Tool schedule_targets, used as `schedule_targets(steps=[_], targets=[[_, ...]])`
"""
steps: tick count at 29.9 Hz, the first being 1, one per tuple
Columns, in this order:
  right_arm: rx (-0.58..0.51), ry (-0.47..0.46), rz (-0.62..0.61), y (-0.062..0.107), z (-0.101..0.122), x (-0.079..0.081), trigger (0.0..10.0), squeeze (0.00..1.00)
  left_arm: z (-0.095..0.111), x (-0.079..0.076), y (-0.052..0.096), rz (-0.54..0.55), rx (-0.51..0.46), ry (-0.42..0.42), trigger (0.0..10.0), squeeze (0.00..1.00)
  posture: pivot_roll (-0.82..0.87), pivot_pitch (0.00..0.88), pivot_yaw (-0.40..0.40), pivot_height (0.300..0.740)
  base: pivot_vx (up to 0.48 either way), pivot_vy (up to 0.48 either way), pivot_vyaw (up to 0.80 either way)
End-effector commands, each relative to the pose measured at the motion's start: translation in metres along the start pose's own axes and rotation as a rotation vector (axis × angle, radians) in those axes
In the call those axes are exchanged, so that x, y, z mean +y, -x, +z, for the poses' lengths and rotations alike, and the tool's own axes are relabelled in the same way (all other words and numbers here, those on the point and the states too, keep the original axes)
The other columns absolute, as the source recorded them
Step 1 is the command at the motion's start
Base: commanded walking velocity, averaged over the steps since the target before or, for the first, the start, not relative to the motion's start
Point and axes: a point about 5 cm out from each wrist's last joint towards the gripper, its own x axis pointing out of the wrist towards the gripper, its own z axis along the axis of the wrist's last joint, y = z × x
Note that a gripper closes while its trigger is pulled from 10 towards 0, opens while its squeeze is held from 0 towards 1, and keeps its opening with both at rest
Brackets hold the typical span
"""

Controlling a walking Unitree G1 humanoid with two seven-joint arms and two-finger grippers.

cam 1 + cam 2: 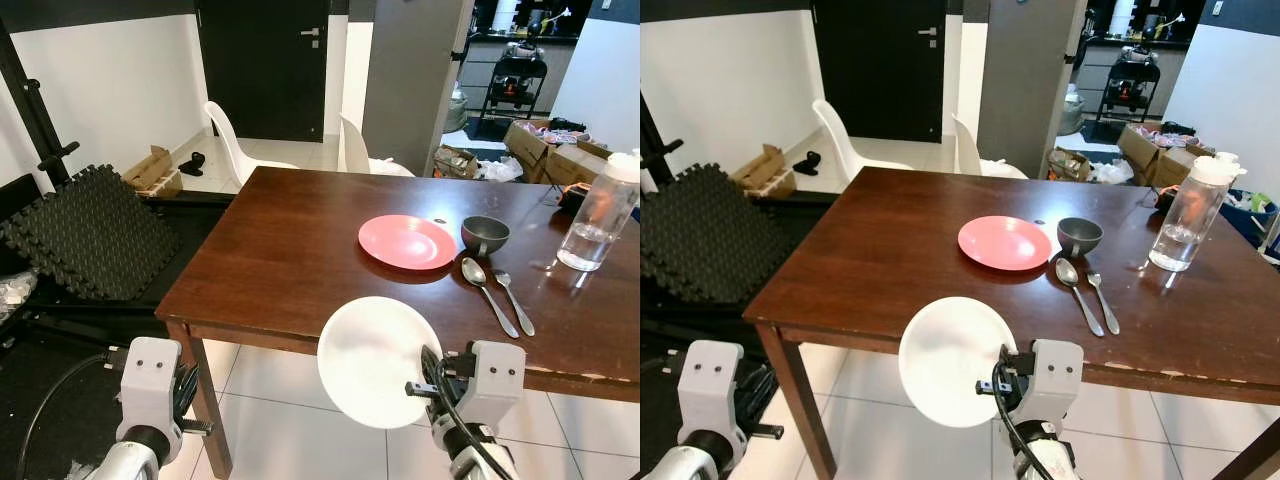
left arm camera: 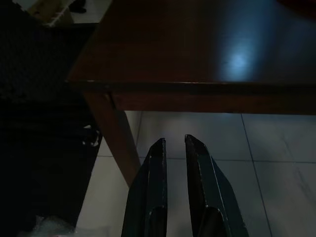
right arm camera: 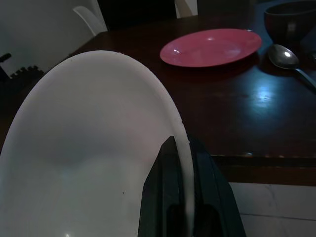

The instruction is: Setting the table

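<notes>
Low in the frame's centre, the right hand (image 3: pixel 183 163) pinches the white plate (image 1: pixel 375 360) by its rim before the worktop (image 1: pixel 290 250), while the left hand (image 2: pixel 174 143), lower left, seems nearly closed, empty.

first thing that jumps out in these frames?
The white plate, pinched by its rim in the right gripper and held in front of the near edge of the wooden table. Beyond it, a pink plate lies on the table with a grey bowl, spoon and fork beside it. The left gripper hangs low by the table leg.
</notes>
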Motion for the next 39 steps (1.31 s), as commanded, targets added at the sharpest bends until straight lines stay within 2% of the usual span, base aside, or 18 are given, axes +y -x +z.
schedule_targets(steps=[1,4,5,6,7,8,9,10,12,15,16,17,18,22,23,25,28,39], targets=[[0.039,0.006,0.001,0.004,-0.009,-0.002,10.0,0.00,-0.011,0.000,0.001,-0.008,0.042,-0.011,10.0,0.00,0.01,0.095,0.081,0.740,0.000,0.000,0.00],[0.095,0.045,0.037,0.008,-0.021,-0.004,10.0,0.00,-0.021,0.001,0.002,-0.030,0.084,-0.034,10.0,0.00,0.01,0.093,0.079,0.740,0.000,0.000,0.00],[0.153,0.089,0.046,0.012,-0.035,-0.009,10.0,0.00,-0.031,0.005,0.002,-0.028,0.115,-0.049,10.0,0.00,0.01,0.093,0.078,0.740,0.000,0.000,0.00],[0.153,0.089,0.046,0.012,-0.035,-0.009,10.0,0.00,-0.031,0.005,0.002,-0.028,0.115,-0.049,10.0,0.00,0.01,0.093,0.078,0.740,0.000,0.000,0.00],[0.253,0.143,0.025,0.024,-0.060,-0.025,10.0,0.00,-0.051,0.015,0.005,-0.007,0.180,-0.082,10.0,0.00,0.01,0.094,0.078,0.740,0.000,0.000,0.00],[0.253,0.143,0.025,0.024,-0.060,-0.025,10.0,0.00,-0.051,0.015,0.005,-0.007,0.180,-0.082,10.0,0.00,0.01,0.094,0.078,0.740,0.000,0.000,0.00],[0.307,0.162,-0.003,0.033,-0.074,-0.037,10.0,0.00,-0.065,0.023,0.009,0.004,0.230,-0.091,10.0,0.00,0.01,0.096,0.075,0.740,0.000,0.000,0.00],[0.370,0.171,-0.045,0.046,-0.088,-0.051,10.0,0.00,-0.084,0.033,0.016,0.005,0.309,-0.066,10.0,0.00,0.01,0.096,0.074,0.740,0.000,0.000,0.00],[0.392,0.168,-0.057,0.051,-0.093,-0.055,10.0,0.00,-0.090,0.035,0.019,-0.006,0.340,-0.048,10.0,0.00,0.01,0.096,0.071,0.740,0.000,0.000,0.00],[0.505,0.194,-0.101,0.070,-0.116,-0.070,10.0,0.00,-0.120,0.038,0.028,-0.048,0.458,-0.058,10.0,0.00,0.01,0.099,0.070,0.740,0.000,0.000,0.00],[0.546,0.216,-0.116,0.078,-0.125,-0.075,10.0,0.00,-0.134,0.041,0.032,-0.019,0.508,-0.062,10.0,0.00,0.01,0.099,0.074,0.740,0.000,0.000,0.00],[0.546,0.216,-0.116,0.078,-0.125,-0.075,10.0,0.00,-0.134,0.041,0.032,-0.019,0.508,-0.062,10.0,0.00,0.01,0.099,0.074,0.740,0.000,0.000,0.00],[0.567,0.232,-0.136,0.086,-0.130,-0.080,10.0,0.00,-0.147,0.042,0.036,0.014,0.552,-0.045,10.0,0.00,0.00,0.100,0.075,0.740,0.000,0.000,0.00],[0.521,0.214,-0.151,0.082,-0.124,-0.080,10.0,0.00,-0.144,0.038,0.035,0.009,0.527,-0.004,10.0,0.00,0.00,0.103,0.076,0.740,0.000,0.000,0.00],[0.485,0.203,-0.161,0.078,-0.118,-0.081,10.0,0.00,-0.141,0.036,0.033,-0.001,0.504,0.016,10.0,0.00,0.00,0.104,0.074,0.740,0.000,0.000,-0.80],[0.485,0.203,-0.161,0.078,-0.118,-0.081,10.0,0.00,-0.141,0.036,0.033,-0.001,0.504,0.016,10.0,0.00,0.00,0.104,0.074,0.740,0.000,0.000,-0.80],[0.406,0.207,-0.191,0.067,-0.105,-0.088,10.0,0.00,-0.133,0.030,0.026,-0.027,0.458,0.038,10.0,0.00,0.00,0.104,0.069,0.740,0.000,0.000,-0.80],[0.373,0.235,-0.202,0.065,-0.104,-0.094,10.0,0.00,-0.135,0.030,0.021,-0.041,0.435,0.038,10.0,0.00,0.00,0.106,0.070,0.740,0.000,0.000,-0.79]])
